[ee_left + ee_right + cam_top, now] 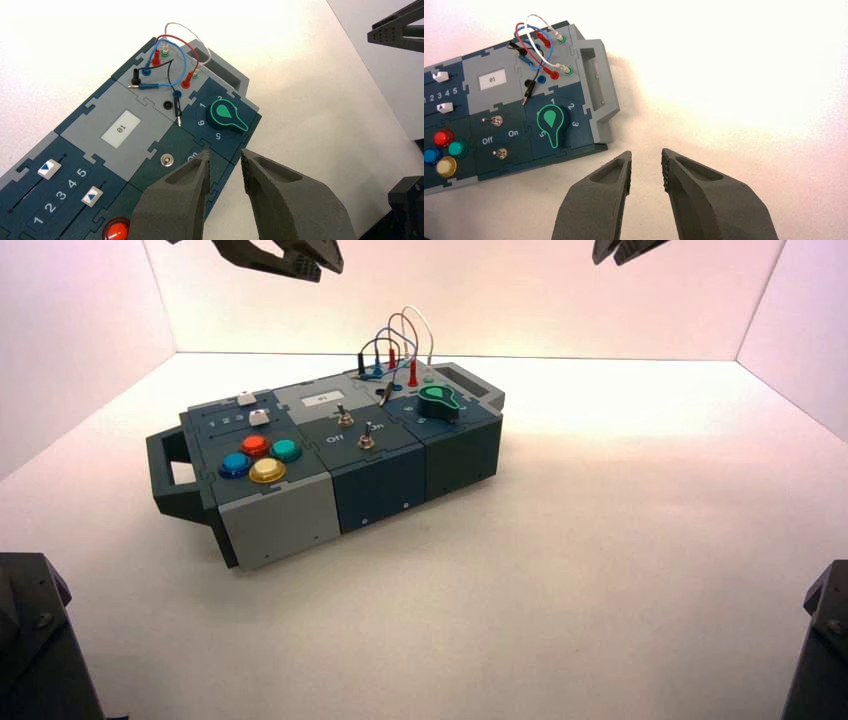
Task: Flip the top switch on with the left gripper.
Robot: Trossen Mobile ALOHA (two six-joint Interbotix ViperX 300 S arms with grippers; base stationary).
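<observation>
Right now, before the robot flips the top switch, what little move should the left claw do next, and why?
I'd probably ease the left gripper down toward the top switch, on its "Off" side. The lever leans toward "Off", so it likely needs a push toward "On". The gripper's open fingers hang above the box, and the switch isn't between them.

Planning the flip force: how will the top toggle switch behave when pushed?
The top toggle switch looks like rigid metal, so probably won't bend. Its thin, smooth-looking lever may let a fingertip slip. Its round nut base suggests it'll pivot, not slide.
</observation>
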